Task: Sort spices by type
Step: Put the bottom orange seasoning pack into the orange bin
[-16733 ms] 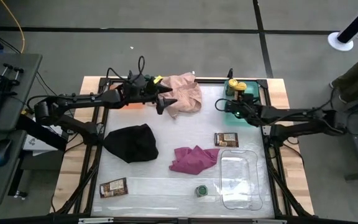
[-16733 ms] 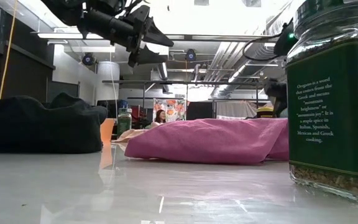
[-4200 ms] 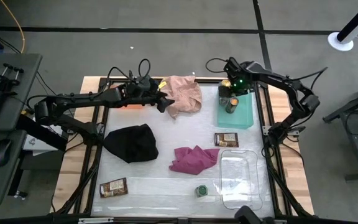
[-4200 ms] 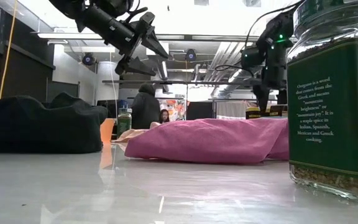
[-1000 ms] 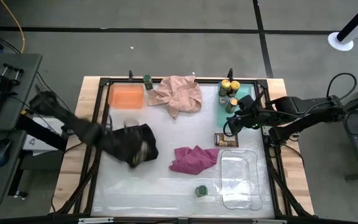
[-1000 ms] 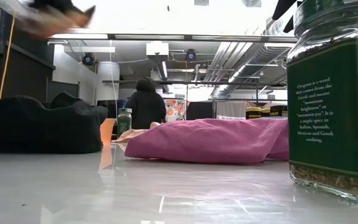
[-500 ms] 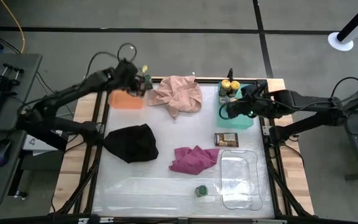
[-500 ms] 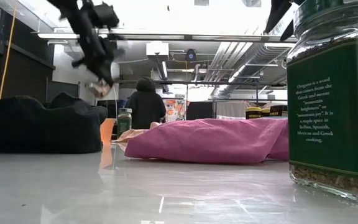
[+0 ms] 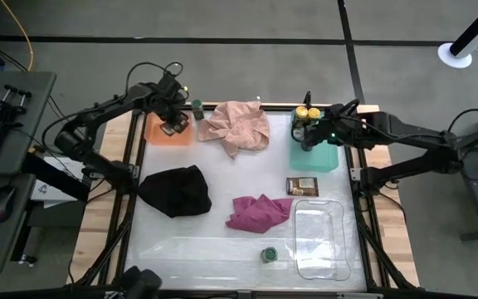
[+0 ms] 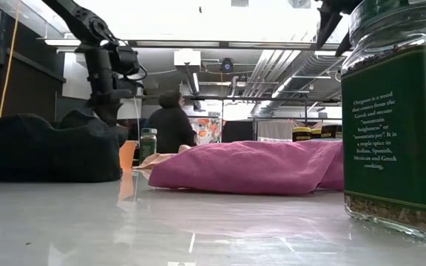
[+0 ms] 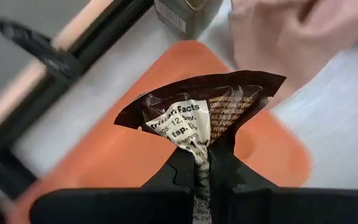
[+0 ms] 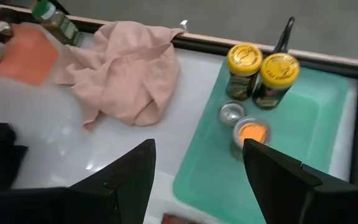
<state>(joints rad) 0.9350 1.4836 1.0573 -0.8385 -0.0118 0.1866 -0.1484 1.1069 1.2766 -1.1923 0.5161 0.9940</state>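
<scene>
Left gripper (image 11: 201, 177) is hovering over the orange tray (image 9: 169, 133) at the table's (image 9: 222, 249) far left corner, fingers pinching a brown spice packet (image 11: 199, 118). Right gripper (image 9: 309, 138) is hanging above the teal tray (image 9: 326, 156), fingers spread, holding nothing. Yellow-lidded jars (image 12: 263, 78) are standing in that teal tray. A second packet (image 9: 303, 186) is lying just before it. A green-lidded jar (image 9: 268, 254) is sitting near the clear tray (image 9: 322, 241).

The brown packet (image 11: 199, 127) runs down between the left gripper's (image 11: 199, 180) closed fingers, its lower end hidden and its print only partly legible. The green-lidded jar (image 10: 399, 118) is cut off by the low view's right edge. The orange tray (image 11: 129, 149) is blurred, a far corner in view.
</scene>
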